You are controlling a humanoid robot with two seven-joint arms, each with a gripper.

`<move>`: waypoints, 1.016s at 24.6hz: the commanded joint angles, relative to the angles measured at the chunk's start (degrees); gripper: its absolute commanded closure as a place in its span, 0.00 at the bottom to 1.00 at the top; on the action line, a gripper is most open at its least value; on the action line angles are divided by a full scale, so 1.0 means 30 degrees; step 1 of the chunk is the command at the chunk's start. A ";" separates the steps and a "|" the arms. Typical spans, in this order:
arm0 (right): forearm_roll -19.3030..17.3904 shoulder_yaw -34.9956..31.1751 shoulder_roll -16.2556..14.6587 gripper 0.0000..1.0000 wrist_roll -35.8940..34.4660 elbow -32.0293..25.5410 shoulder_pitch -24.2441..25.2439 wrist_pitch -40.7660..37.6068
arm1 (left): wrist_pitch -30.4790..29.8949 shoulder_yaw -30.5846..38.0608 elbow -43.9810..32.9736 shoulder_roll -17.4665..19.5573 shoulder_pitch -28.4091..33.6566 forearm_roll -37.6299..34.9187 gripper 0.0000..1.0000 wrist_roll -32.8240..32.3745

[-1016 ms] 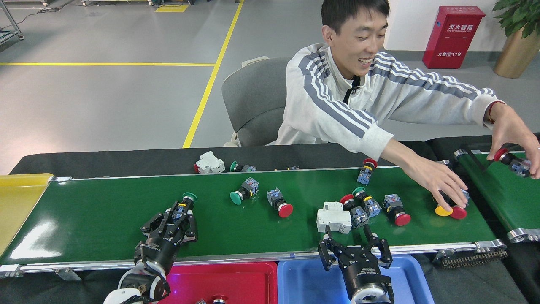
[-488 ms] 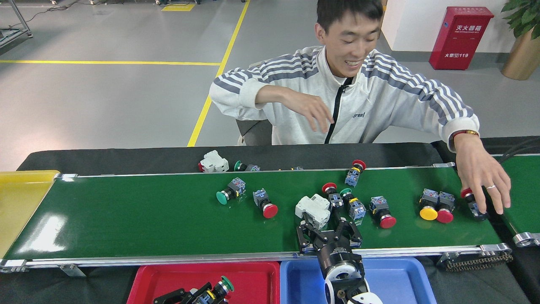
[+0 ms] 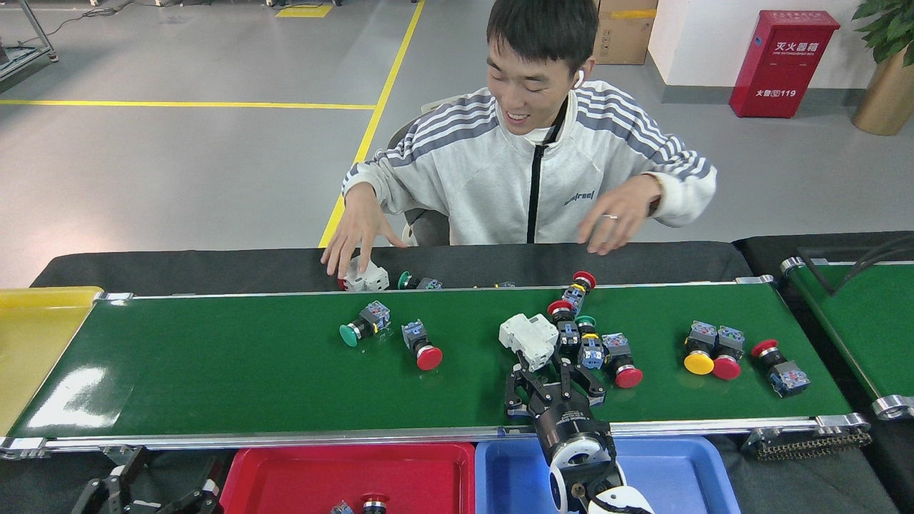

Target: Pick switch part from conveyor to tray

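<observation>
Green belt of the conveyor (image 3: 250,378) is seen stretched across a black-draped worktop (image 3: 178,265), with a narrower green belt (image 3: 864,321) partly visible far to the right of the fingers. A person in a grey striped jacket (image 3: 500,178) is seated beyond the conveyor, well past the fingers of both arms; one hand (image 3: 355,235) is laid on a white breaker (image 3: 365,277) on the worktop, the other hand (image 3: 615,218) is held in the air. A yellow tray (image 3: 36,343) is set at the conveyor's left end, a red tray (image 3: 343,475) lies just right of the left gripper (image 3: 153,492), and a blue tray (image 3: 678,475) is placed under the right arm's wrist.

The right gripper (image 3: 553,378) is reached over the belt; its fingers (image 3: 515,391) are spread apart and nothing is held between them. A white breaker part (image 3: 530,338) lies just beyond the fingertips, close to them. Just to its right, a cluster of push-button switch parts (image 3: 585,343) with red and green caps is gathered. Further right of the fingers, a yellow-capped switch (image 3: 698,350), a red-capped one (image 3: 727,355) and another red one (image 3: 778,368) are laid. To the left of the right fingers, a green-capped switch (image 3: 360,325) and a red-capped switch (image 3: 421,346) rest apart on the belt.

The left gripper is seen only partly at the bottom edge, its fingers spread and empty.
</observation>
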 commanded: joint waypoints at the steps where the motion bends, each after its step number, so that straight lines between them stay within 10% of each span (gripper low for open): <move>1: -0.0146 -0.0211 -0.0647 0.99 -0.0573 -0.1933 0.0393 -0.1038 | 0.0040 0.0079 -0.0154 0.0149 -0.0157 0.0115 0.00 0.0178; 9: -0.5976 -0.5572 -0.7210 0.86 -0.2126 -0.5800 0.7805 -1.3929 | -0.1102 -0.0038 0.2658 0.2375 -0.2149 0.0262 0.00 0.0178; 12: -0.6298 -0.8561 -0.6858 0.00 -0.2097 -0.5243 0.9914 -1.6712 | -0.3124 -0.0243 0.4855 0.4016 -0.4317 0.0818 0.00 0.0178; 25: -0.2959 -0.9000 -0.2464 0.01 -0.0398 -0.6386 0.8654 -0.5872 | -0.4413 -0.5634 1.2473 0.4866 -1.1173 0.0672 0.00 0.0207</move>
